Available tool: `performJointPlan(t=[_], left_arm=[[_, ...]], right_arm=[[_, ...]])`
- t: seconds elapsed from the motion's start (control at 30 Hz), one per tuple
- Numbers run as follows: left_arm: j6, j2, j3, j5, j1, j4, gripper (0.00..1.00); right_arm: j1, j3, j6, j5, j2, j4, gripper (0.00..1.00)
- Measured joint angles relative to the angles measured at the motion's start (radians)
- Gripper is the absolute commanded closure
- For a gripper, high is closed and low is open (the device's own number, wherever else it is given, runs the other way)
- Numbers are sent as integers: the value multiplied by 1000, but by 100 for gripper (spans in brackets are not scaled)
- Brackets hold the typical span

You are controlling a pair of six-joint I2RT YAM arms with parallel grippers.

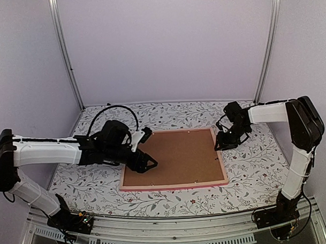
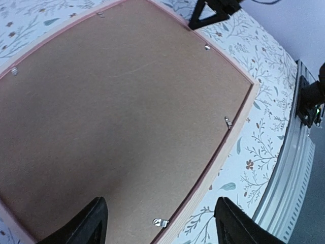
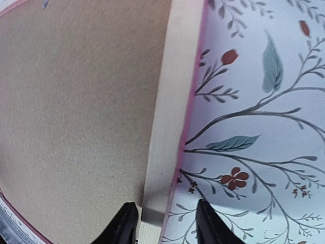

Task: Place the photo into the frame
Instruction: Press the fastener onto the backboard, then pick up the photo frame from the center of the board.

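Observation:
The pink frame [image 1: 176,186] lies face down in the middle of the table, with the plain brown backing board [image 1: 180,153] set inside it. The photo is hidden. My left gripper [image 1: 150,163] hovers open over the backing's front left part; in the left wrist view [image 2: 160,208] its fingers stand wide apart above the backing [image 2: 111,112] and the frame's edge [image 2: 238,133]. My right gripper [image 1: 220,144] is open at the frame's right side. In the right wrist view [image 3: 163,216] its fingers straddle the frame's pale rail [image 3: 172,101], beside the backing [image 3: 76,101].
Small metal tabs [image 2: 160,222] [image 2: 227,122] sit along the frame's inner edge. A floral tablecloth [image 1: 250,172] covers the table. White walls with metal posts [image 1: 67,56] enclose the back and sides. A metal rail [image 1: 172,229] runs along the near edge.

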Motion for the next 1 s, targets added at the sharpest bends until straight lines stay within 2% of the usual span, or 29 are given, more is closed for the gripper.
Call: performJointPlan(t=[0.13,0.4,0.57,0.83,1.0], left_arm=[[84,130,96,11,-98,0,22],[240,406,345,16,-255,-70,27],[312,512,426,4,-309,-130,38],[377,592,471,-75,-337,-196,55],[390,594,476,-126,-345,-206,73]], right_arm=[[-9,27,-9,32,-7,2,40],[-9,-17,-5,44,-163,-16,36],[-9,-110,12,31,-248,-5,35],[-9,-224,37,2,-265,5,35],[-9,-278,53,-24,-285,30,35]])
